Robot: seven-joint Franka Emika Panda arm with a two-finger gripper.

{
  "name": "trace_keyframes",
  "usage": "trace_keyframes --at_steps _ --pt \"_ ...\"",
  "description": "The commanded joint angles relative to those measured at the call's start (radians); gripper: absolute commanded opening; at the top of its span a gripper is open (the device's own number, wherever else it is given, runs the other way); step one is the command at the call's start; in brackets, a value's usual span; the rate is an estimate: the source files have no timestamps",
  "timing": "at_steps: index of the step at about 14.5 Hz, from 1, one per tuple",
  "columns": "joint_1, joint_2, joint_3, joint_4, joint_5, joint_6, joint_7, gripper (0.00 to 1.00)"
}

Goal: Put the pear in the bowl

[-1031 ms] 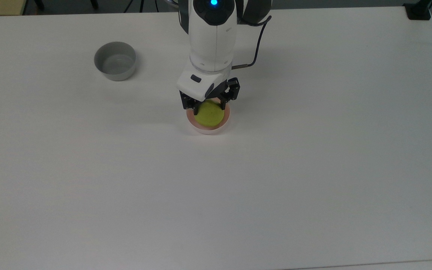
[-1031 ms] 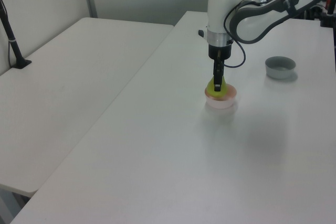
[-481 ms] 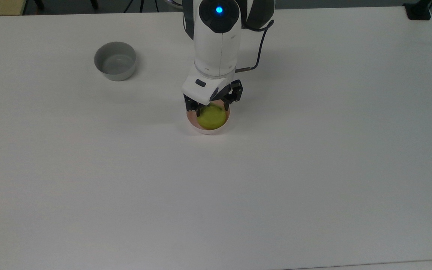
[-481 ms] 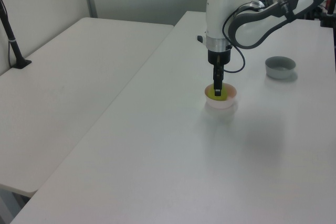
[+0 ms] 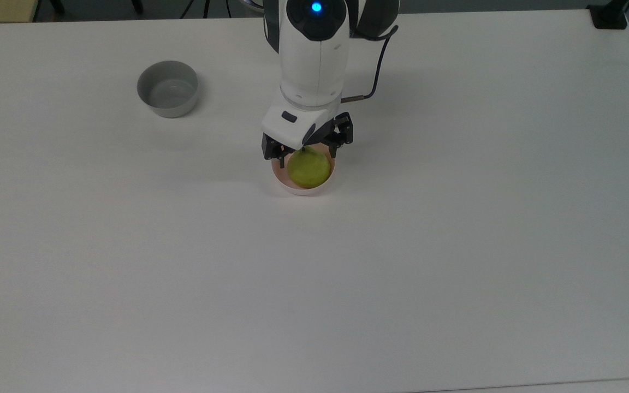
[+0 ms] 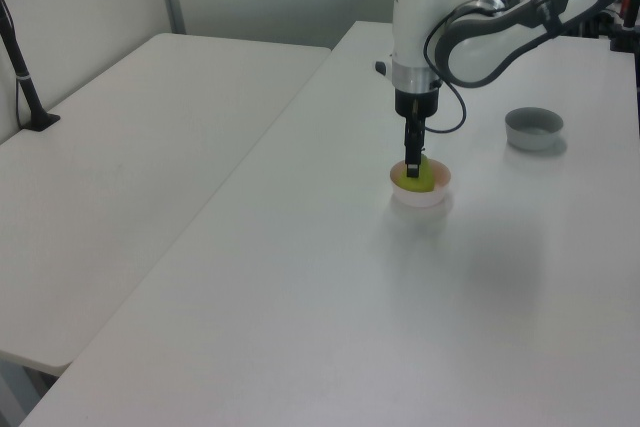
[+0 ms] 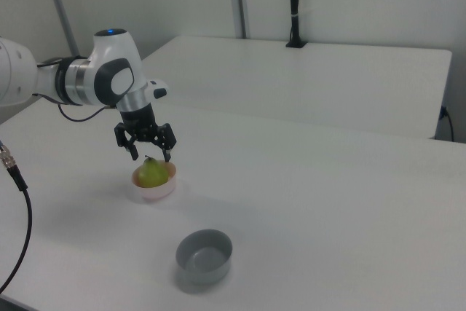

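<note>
The pear (image 5: 308, 167) now sits inside the pale pink bowl (image 5: 287, 186), just above the middle of the top view, where half a second ago the fingers were down beside it and a second ago they gripped it; the fruit has been let go, so the placing looks done and only the withdrawal remains. The gripper (image 7: 148, 155) hangs just over the pear with its jaws spread and nothing between them, clear of the fruit in the right view; the wrist points straight down, the white forearm rising toward the top view's upper edge. The grey bowl (image 5: 168, 89) stands well apart, upper left in the top view, on the white table (image 5: 456, 245).
</note>
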Motion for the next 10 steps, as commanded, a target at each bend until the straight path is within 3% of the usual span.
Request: trace_keyframes --at_steps 1,5,8,10 --pt "-0.012 -0.084 -0.02 0.082 0.007 -0.201 0.021 1.0" --pt "-0.046 -0.176 -0.053 0.116 -0.001 -0.313 0.084 1.0" --pt "-0.124 -0.277 -0.051 0.117 0.001 -0.407 0.081 1.0" --pt "-0.136 -0.288 -0.051 0.145 0.002 -0.431 0.085 1.0"
